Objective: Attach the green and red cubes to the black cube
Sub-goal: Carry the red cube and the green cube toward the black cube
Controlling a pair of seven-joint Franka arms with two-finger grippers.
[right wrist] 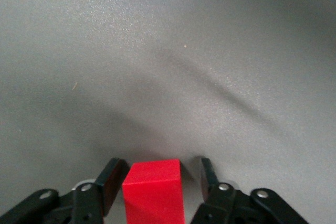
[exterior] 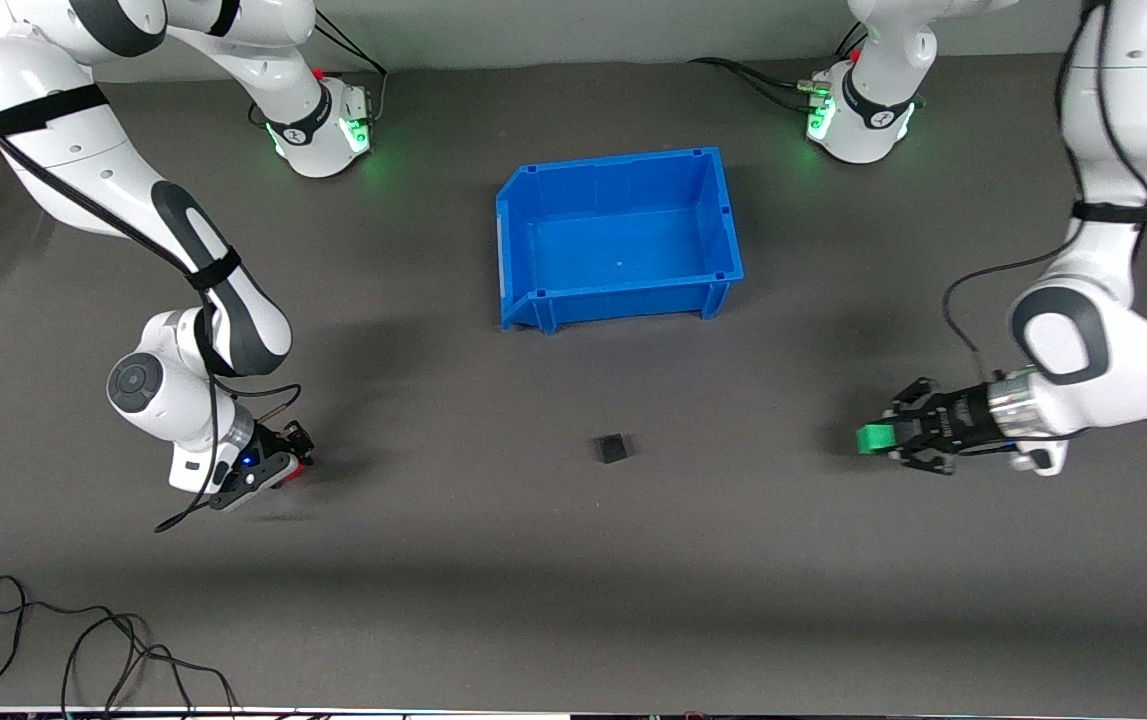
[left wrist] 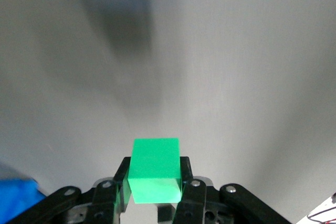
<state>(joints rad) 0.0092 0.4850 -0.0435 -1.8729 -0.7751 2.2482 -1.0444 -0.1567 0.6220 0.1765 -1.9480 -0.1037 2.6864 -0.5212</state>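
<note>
The black cube (exterior: 613, 448) sits alone on the grey table, nearer the front camera than the blue bin. My left gripper (exterior: 878, 439) is shut on the green cube (exterior: 871, 438) and holds it well above the table toward the left arm's end. The left wrist view shows the green cube (left wrist: 155, 170) clamped between the fingers. My right gripper (exterior: 291, 470) is low at the table toward the right arm's end. Its jaws stand open around the red cube (right wrist: 153, 191), with a gap on at least one side. The red cube (exterior: 296, 473) barely shows in the front view.
An empty blue bin (exterior: 623, 295) stands at the middle of the table, closer to the robot bases. A corner of it shows in the left wrist view (left wrist: 16, 200). Loose black cables (exterior: 83, 650) lie at the table edge nearest the camera.
</note>
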